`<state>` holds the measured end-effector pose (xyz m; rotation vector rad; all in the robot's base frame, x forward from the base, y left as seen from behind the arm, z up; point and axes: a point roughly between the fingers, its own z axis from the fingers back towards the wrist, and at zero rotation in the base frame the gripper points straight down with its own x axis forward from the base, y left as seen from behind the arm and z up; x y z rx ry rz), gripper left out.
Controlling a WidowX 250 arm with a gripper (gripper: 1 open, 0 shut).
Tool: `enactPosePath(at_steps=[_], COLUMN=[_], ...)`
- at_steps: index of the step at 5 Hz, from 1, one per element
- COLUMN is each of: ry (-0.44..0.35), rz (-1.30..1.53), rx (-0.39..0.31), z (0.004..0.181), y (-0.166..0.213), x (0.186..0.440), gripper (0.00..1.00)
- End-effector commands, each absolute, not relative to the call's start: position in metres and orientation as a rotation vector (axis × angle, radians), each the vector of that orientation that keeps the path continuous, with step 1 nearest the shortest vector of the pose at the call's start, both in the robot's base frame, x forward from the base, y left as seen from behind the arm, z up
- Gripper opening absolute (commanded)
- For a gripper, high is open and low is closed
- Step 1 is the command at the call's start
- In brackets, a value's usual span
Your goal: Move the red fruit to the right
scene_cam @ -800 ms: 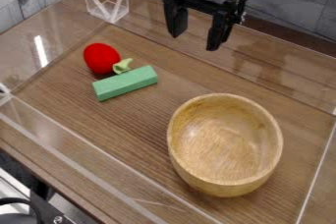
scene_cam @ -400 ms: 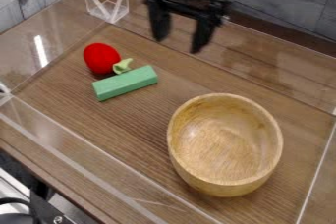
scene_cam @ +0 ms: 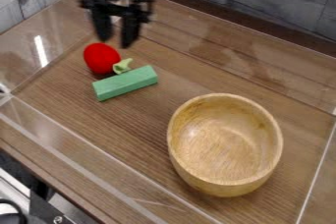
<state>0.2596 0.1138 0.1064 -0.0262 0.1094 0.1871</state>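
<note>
The black two-fingered gripper (scene_cam: 116, 39) has swung left, fingers spread, with the round red fruit (scene_cam: 101, 59) just beyond, toward the camera

A wooden surface (scene_cam: 79, 130) of pale brown boards carries a round wooden bowl (scene_cam: 225, 143). Well apart from it, a red fruit (scene_cam: 101, 58) with a light-green stem lies near a green rectangular block (scene_cam: 126, 84).
</note>
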Motion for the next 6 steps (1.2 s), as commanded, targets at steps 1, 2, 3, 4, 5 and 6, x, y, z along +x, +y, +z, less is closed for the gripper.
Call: enactPosePath(at_steps=[1,2,3,4,5,6], ry=[0.030,0.018,0.009,0.001,-0.007,-0.014], rz=[0.217,0.209,0.200,0.156,0.132,0.090], rx=[-0.021,-0.024,-0.026,-0.022,-0.017,-0.009], z=[0.114,0.108,0.103,0.096,0.091,0.087], y=[0.141,0.140,0.138,0.141,0.145,0.152], x=[0.259,0.263,0.269,0.273,0.276,0.286], gripper=[1.00,1.00,1.00,1.00,1.00,1.00])
